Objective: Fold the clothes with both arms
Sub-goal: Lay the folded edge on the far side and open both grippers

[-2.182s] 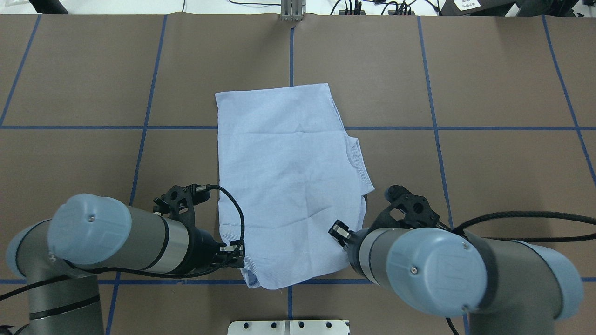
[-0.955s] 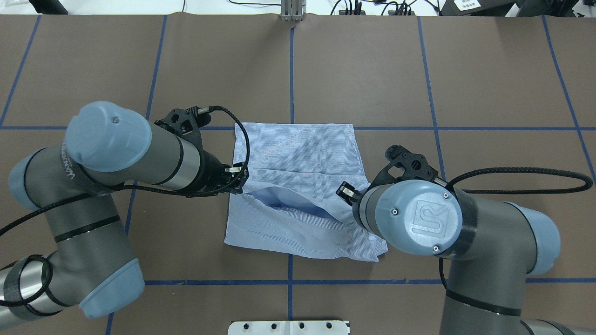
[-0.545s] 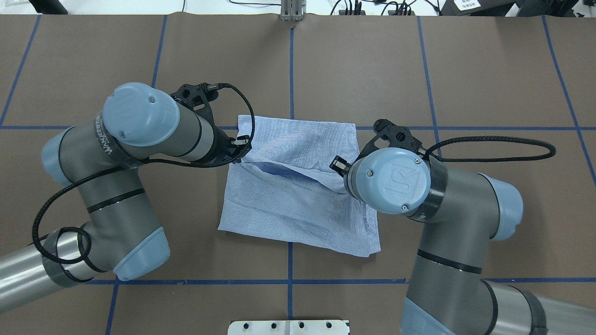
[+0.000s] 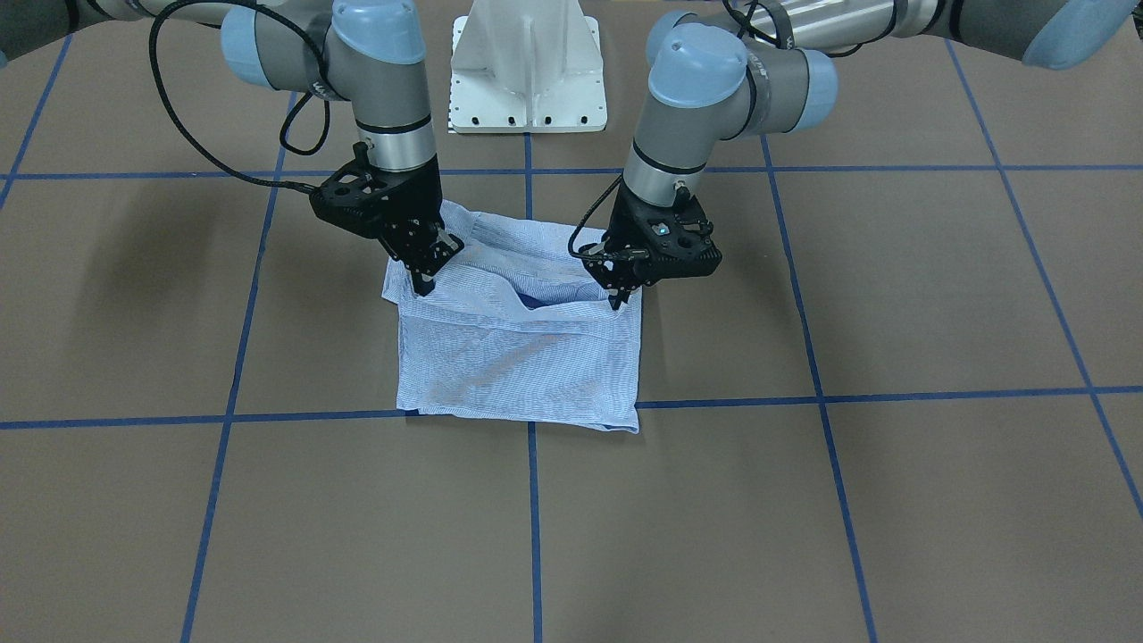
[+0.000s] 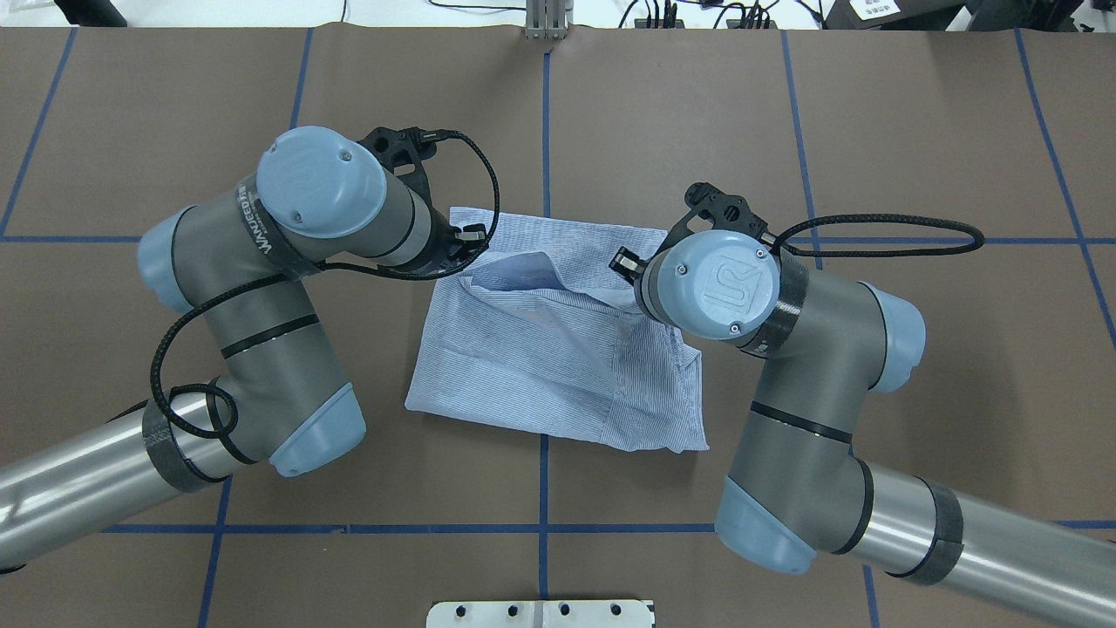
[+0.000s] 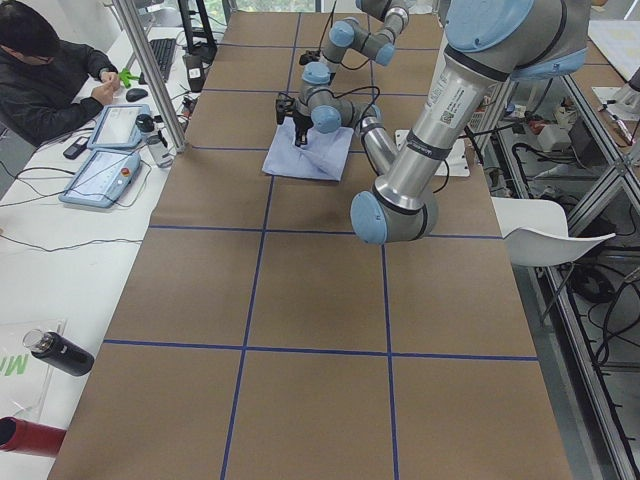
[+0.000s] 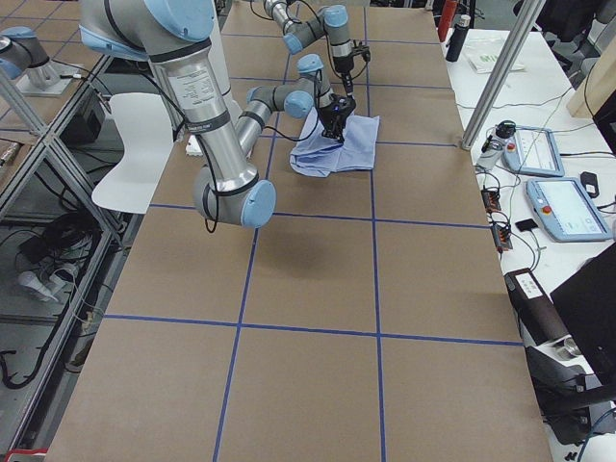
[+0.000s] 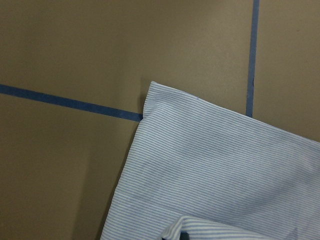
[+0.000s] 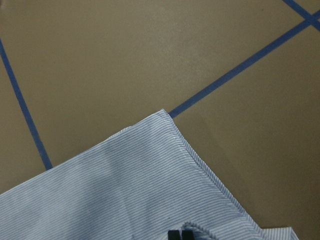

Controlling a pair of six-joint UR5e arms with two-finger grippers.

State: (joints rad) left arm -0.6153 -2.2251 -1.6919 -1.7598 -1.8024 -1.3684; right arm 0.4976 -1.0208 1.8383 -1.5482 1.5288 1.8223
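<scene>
The left gripper [image 4: 615,296] and right gripper [image 4: 423,282] have swung farther out, each clamped on the near hem of the shirt [image 4: 518,357] lying mid-table [image 4: 893,295]; the half-fold seems nearly closed, next needing the hem laid along the far edge and released

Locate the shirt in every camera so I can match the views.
Front-facing: shirt at centre, slightly left.
Overhead: centre.
Exterior left: top centre, small.
Exterior right: top centre, small.
Left wrist: lower right, one corner showing.
Right wrist: lower left, one corner showing.
Shared landmark: the blue tape lines; their crossing lies under the shirt's edge farthest from the robot.
</scene>
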